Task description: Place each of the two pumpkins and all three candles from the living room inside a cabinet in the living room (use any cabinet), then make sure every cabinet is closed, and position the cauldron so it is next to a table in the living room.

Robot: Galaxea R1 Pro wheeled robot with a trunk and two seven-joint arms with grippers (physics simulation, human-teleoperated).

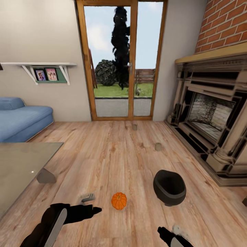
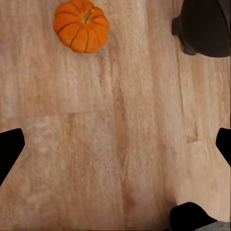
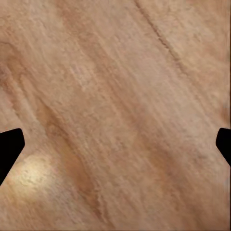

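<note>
On the floor (image 1: 113,154), pumpkin (image 1: 119,201) beside cauldron (image 1: 169,187); candles (image 1: 158,146) beyond.

Pale wooden floor (image 1: 113,151) runs to a wood-framed glass door (image 1: 121,60). A brick fireplace (image 1: 212,113) stands right; a blue sofa (image 1: 20,120), wall shelf (image 1: 41,65) and grey tabletop (image 1: 20,164) sit left.

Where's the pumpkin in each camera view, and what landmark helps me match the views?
Head view: pumpkin on the floor, low centre, ahead of the left gripper.
Left wrist view: pumpkin near the top edge, left of centre.
Right wrist view: not in it, just wood floor.
Shared landmark: the black cauldron, to the pumpkin's right.
</note>
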